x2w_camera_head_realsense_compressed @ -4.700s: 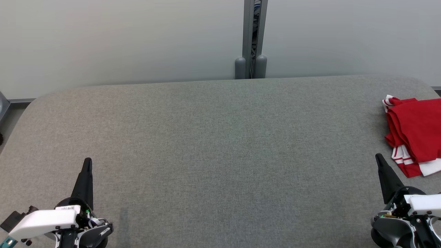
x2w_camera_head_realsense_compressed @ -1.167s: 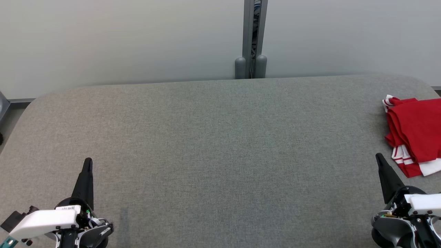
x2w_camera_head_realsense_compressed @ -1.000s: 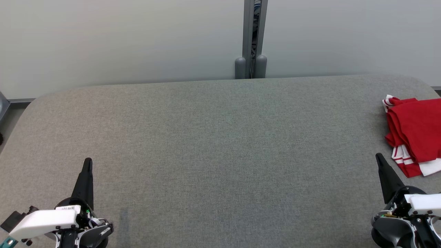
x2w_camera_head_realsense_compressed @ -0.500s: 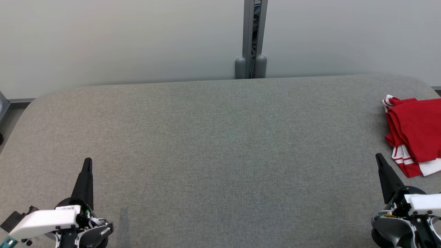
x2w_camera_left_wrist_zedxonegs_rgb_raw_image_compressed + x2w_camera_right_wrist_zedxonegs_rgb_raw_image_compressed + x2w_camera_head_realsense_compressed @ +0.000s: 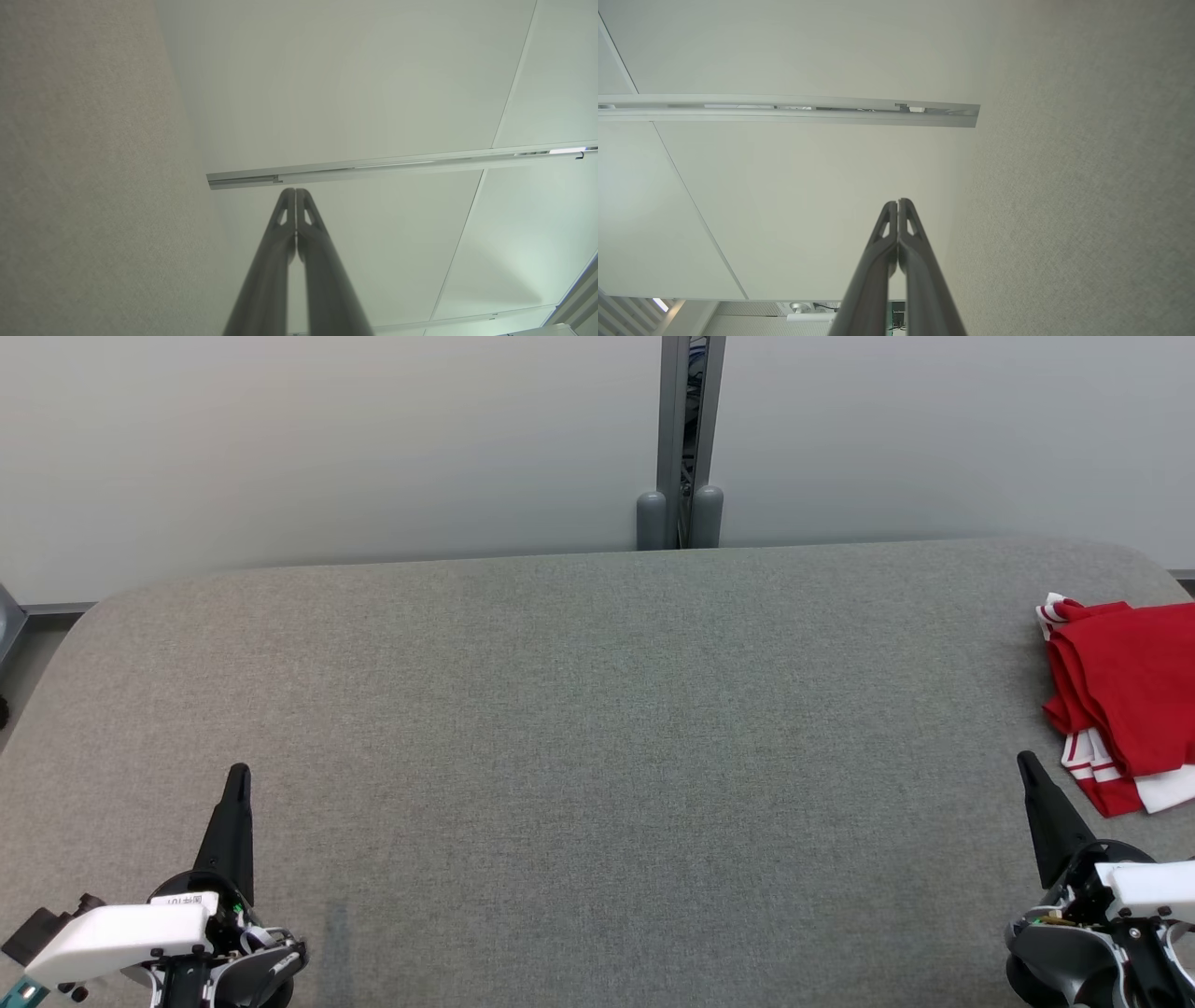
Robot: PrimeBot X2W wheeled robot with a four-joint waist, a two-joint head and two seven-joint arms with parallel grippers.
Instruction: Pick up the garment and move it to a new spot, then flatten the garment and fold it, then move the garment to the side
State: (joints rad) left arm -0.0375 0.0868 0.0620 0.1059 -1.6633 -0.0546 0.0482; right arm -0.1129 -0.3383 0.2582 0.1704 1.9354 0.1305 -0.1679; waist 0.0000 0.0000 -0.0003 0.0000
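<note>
the garment [image 5: 1125, 677] over at 3 o'clock is bright red with white stripes on the trim, desk [image 5: 597, 756] is plain heathered grey

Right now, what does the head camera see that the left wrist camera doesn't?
Head view: the red garment, lying at the right of the table, and the right gripper. Left wrist view: the left gripper up close, with slots by its tips. Both: the left gripper, shut, the grey table and the pale wall.
</note>
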